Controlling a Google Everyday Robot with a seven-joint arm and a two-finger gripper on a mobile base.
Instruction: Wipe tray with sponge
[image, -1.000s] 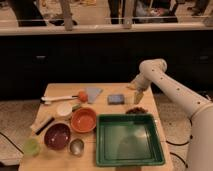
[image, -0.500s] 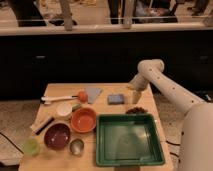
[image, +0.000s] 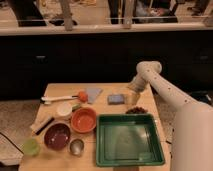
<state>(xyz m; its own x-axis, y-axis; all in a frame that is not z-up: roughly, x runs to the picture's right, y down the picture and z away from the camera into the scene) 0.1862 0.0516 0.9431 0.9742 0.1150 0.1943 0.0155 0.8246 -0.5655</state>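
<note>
table (image: 60, 91) w/ tray (image: 99, 141), sponge (image: 116, 99), bowl (image: 83, 120), cloth (image: 93, 93) — gripper (image: 133, 96) over rt side

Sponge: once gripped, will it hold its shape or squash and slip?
The sponge lies flat and thin on the table, so it probably compresses and bends when squeezed. Being small, it is likely light and may slide if pushed. The gripper hovers close beside it.

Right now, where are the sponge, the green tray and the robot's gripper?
sponge (image: 116, 99): camera view, middle of its blue top.
tray (image: 129, 142): camera view, bare green floor.
gripper (image: 132, 99): camera view, arm's tip, just right of the sponge.
</note>
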